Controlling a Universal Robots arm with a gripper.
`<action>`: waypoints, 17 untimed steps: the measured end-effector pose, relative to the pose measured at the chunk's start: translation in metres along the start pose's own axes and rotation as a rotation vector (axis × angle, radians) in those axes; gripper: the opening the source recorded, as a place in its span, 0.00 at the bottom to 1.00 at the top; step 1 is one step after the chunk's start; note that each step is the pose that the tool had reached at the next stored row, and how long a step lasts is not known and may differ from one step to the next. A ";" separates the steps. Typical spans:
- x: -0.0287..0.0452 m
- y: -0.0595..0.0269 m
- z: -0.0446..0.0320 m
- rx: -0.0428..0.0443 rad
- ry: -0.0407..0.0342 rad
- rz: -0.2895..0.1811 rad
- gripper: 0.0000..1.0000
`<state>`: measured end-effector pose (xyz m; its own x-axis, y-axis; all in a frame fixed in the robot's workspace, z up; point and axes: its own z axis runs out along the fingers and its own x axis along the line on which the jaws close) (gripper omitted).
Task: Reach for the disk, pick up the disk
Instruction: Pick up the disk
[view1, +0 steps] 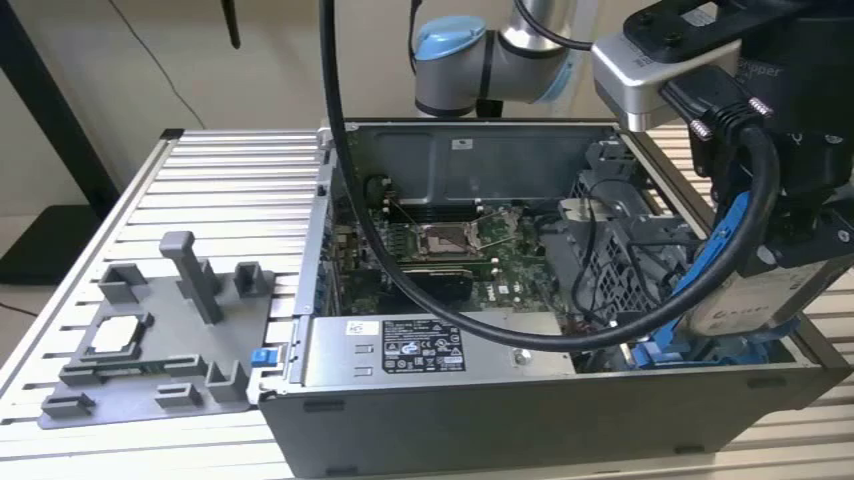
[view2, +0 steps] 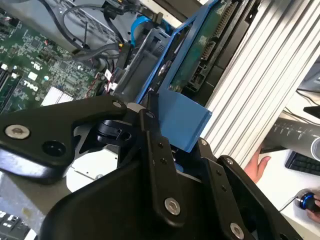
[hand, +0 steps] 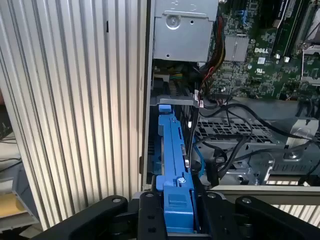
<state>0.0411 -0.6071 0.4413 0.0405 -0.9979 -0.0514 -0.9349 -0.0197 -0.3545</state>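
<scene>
— Status of the pincer (view1: 787, 262)?

— Its black fingers (hand: 150, 212) are closed on the blue bracket of the disk (view1: 750, 300). In the exterior view the disk hangs tilted directly beneath the pincer, label side facing out, its lower end just above the blue bay piece (view1: 694, 352) at the corner of the computer case (view1: 534, 415).

— And in the wrist views?

— In both wrist views the blue bracket sits between the fingers, edge-on. Beside it, inside the case, lie the black cables (hand: 240, 145) and the green motherboard (hand: 260, 55).

— Farther out?

— The ribbed aluminium table (view1: 227, 190) flanks the case. Well apart from the pincer stands a grey fixture tray (view1: 147, 340). A person's hand (view2: 257, 167) rests beyond the table edge.
</scene>
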 end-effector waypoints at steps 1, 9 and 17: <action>0.0000 -0.0011 0.0005 0.0002 0.0007 0.002 0.00; -0.0078 0.0072 -0.0021 0.0011 0.0079 0.020 0.00; -0.0249 -0.0009 0.0024 0.0011 0.0079 0.020 0.00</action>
<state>0.0418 -0.5821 0.4406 0.0186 -0.9985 -0.0513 -0.9351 0.0008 -0.3545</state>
